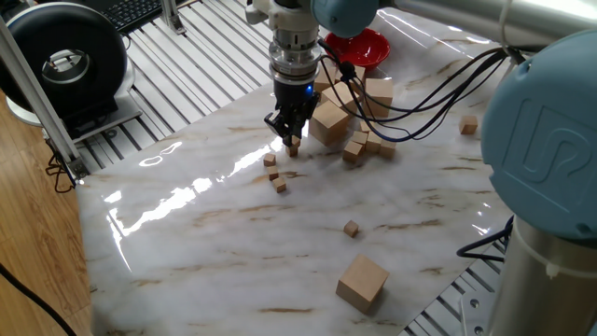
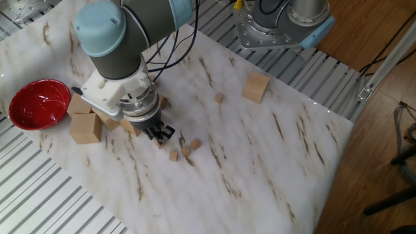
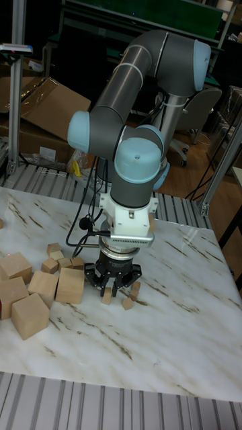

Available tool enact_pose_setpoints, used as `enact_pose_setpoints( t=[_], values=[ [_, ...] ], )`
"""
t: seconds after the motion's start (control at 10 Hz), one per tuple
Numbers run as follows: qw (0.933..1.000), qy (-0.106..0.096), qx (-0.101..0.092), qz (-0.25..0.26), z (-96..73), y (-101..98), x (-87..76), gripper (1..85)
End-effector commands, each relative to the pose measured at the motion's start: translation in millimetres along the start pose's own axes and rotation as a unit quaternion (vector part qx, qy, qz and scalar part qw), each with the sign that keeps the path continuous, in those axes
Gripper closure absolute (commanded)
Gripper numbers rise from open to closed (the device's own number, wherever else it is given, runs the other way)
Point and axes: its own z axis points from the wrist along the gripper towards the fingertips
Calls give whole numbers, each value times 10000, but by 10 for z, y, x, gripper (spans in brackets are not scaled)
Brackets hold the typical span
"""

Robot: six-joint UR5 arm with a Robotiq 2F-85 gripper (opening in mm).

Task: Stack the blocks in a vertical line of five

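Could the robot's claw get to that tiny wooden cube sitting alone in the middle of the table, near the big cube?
Probably yes. The tiny cube sits alone on bare marble, apart from the big cube, with nothing above it. The gripper is down at another tiny block and would have to lift and travel over.

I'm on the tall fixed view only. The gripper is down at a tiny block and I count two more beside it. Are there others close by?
Observer: Yes. One fixed view shows three loose blocks in a short row beside the gripper, none stacked.
Operator: Any tiny ones further off?
Observer: One lone block sits well apart from that row, nearer a large cube.
Operator: What lies beyond the big cubes at the left of my picture?
Observer: A red bowl, just past them.
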Motion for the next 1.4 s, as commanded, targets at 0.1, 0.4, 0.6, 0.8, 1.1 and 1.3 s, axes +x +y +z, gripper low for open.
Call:
enact_pose_setpoints(
  t=[0.1,0.4,0.6,0.8,1.1,1.3],
  values=[
    [10000,-24,-65,-7,-8,23,-16,537],
    [10000,-37,21,-87,-8,-23,-22,530],
    [9999,-42,45,-109,-8,-35,-25,523],
    [10000,-22,19,-95,-8,-22,-14,520],
    [10000,-23,12,-80,-14,-18,-15,517],
    [10000,7,1,-72,-38,-9,1,513]
  ],
)
